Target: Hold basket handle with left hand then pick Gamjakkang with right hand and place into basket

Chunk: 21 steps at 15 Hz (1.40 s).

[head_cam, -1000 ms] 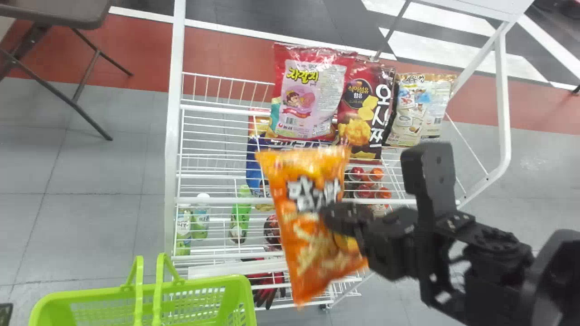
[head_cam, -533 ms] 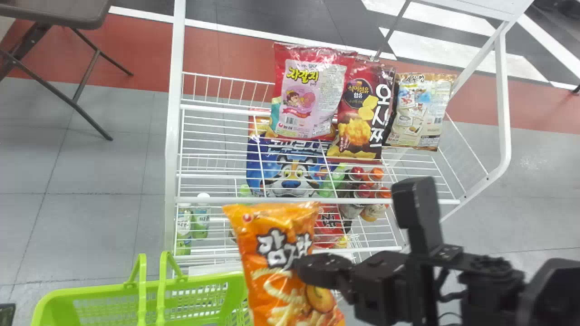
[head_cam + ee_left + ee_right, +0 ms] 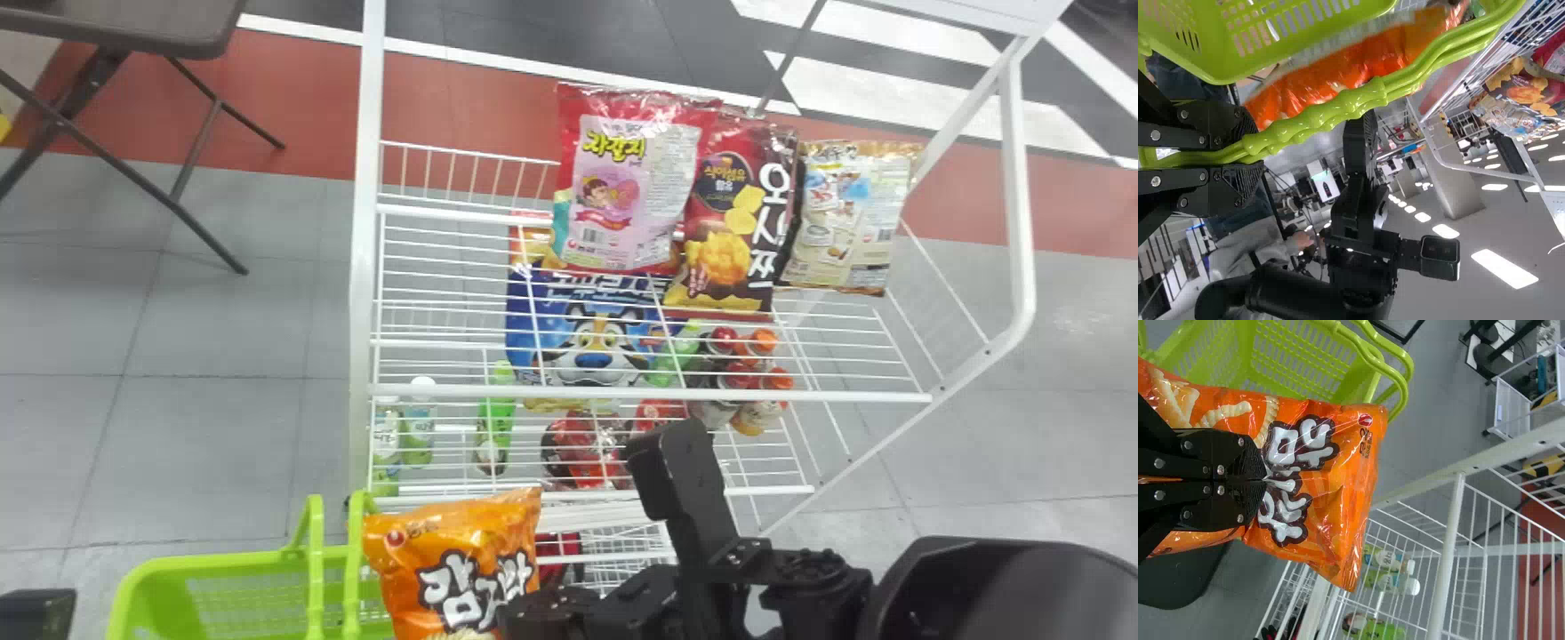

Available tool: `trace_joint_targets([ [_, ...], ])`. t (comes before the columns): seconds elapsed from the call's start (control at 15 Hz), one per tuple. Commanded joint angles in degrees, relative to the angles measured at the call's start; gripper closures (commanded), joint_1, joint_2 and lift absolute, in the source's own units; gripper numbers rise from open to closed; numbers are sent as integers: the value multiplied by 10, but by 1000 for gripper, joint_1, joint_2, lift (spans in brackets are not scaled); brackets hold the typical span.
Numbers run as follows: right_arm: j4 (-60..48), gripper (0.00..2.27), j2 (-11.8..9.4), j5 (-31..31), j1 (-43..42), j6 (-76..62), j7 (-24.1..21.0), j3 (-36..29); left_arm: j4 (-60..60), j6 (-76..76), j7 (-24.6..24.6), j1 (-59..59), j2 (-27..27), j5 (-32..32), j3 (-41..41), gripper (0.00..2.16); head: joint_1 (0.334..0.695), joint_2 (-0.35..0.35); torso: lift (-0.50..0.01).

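Gamjakkang (image 3: 462, 578) picked and in hand, basket held; only the placing is left.
The bag is at the basket's right end, its printed front towards the head camera and its top end pointing forward, away from the robot; the long axis runs fore and aft with a slight lean. The right pincer (image 3: 1265, 480) is closed on the bag. In the head view the bag overlaps the basket (image 3: 213, 560), though whether it is over the opening or just beside it I cannot tell. The left pincer (image 3: 1251, 152) is gripping the basket handle (image 3: 1331, 113). Beyond stands the white wire rack (image 3: 640, 393) with other snack bags. By my judgement the bag should go farther left, clear of the handle, before it is lowered and let go.
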Motion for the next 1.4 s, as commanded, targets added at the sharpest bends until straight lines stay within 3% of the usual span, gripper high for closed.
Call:
trace_joint_targets([
  [0.0, 30, 2246, 6, 2, -21, 1, 0, 33, 1, 0, -1, 2, 0, -1, 0, 2148, 695, -258, -20],
  [0.73, 216, 2192, 33, 21, -130, 1, -18, 174, 3, -4, -5, -1, 3, 1, 2, 2148, 695, -2, -20],
  [0.8, 219, 1690, 36, 46, -134, 1, -21, 183, 5, -4, -6, -2, 3, 2, 3, 2148, 695, 6, -20],
  [0.87, 218, 515, 35, 62, -138, 1, -29, 189, 7, -4, -8, -3, 4, 2, 6, 2148, 695, 9, -20],
  [0.93, 220, -1, 35, 60, -145, 1, -30, 184, 7, -4, -8, -3, 4, 4, 7, 2148, 695, 6, -20],
  [1.33, 111, 70, 25, 90, -96, 1, -29, 118, 5, -4, -8, -5, 4, 7, 8, 2148, 695, -56, -20],
])
